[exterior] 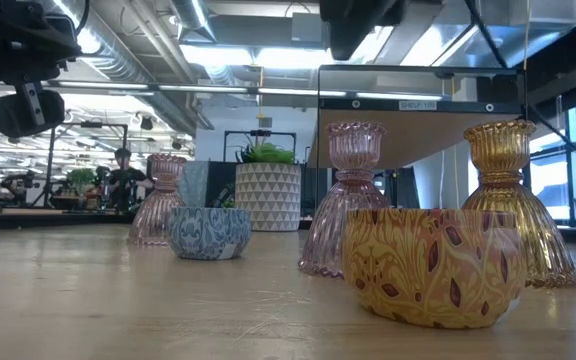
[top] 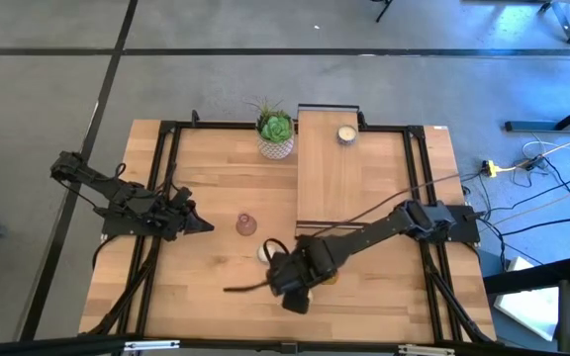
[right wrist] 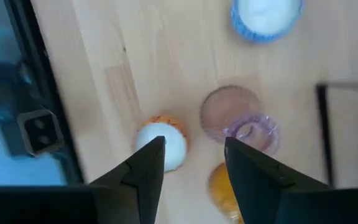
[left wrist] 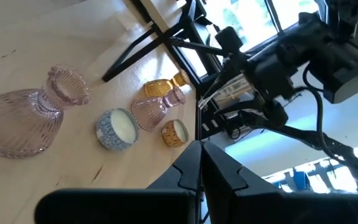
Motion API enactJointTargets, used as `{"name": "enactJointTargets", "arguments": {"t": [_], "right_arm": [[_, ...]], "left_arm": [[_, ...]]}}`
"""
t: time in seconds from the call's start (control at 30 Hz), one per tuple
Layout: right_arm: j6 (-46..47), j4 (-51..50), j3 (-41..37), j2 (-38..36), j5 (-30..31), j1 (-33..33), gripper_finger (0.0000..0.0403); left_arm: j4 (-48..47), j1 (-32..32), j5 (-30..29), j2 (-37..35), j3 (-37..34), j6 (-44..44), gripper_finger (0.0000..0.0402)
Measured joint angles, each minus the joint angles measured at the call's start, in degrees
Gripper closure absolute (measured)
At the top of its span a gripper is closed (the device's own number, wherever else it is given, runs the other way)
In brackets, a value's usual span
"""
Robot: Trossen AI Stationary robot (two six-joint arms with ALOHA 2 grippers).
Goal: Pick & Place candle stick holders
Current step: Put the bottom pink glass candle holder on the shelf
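1. My left pincer (top: 204, 225) waits out at the left of the surface (top: 216, 168), fingers pressed together and holding nothing. It points toward the lone pink glass holder (top: 245, 224), which stands apart from it.

2. Next along, the blue-patterned cup holder (left wrist: 117, 128) sits just beside the main cluster near the front edge. I would leave it alone for now.

3. My right pincer (right wrist: 191, 163) hangs above that cluster, jaws parted moderately and empty. The yellow-patterned cup holder (right wrist: 164, 144) is under one finger, and a pink glass holder (right wrist: 238, 121) and the amber glass holder (right wrist: 219, 186) lie by the other.

4. As I judge it, the step is choosing and centring on one piece. These three stand close together, so I should shift until a single holder lies squarely in the gap, then descend straight. A finger could easily clip a neighbouring glass neck and tip it.

5. Farther right, one cream holder (top: 346, 134) already rests on the wooden stand (top: 330, 173), beside the succulent (top: 276, 129).
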Motion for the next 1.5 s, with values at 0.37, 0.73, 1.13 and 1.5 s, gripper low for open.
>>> {"name": "enactJointTargets", "arguments": {"t": [0.37, 0.73, 1.13, 1.5], "right_arm": [[-5.4, 0.0, 0.0, 0.7, 5.7, 1.1, 0.0231], [-5.3, -1.1, 0.0, 4.2, 4.3, 1.0, 0.0231], [-1.1, -5.2, 0.0, 4.6, 7.8, 1.0, 0.0232], [3.6, -3.8, -1.9, 4.6, 6.5, 0.2, 0.0232]], "left_arm": [[0.0, 0.0, -0.6, 0.0, 0.0, 0.0, 0.0395], [0.0, 0.0, -0.9, 0.0, -0.1, 0.2, 0.0395], [0.0, 0.0, -1.8, 0.0, -0.1, 0.2, 0.0395], [0.0, 0.0, -2.4, 0.0, -0.1, 0.2, 0.0395]]}}
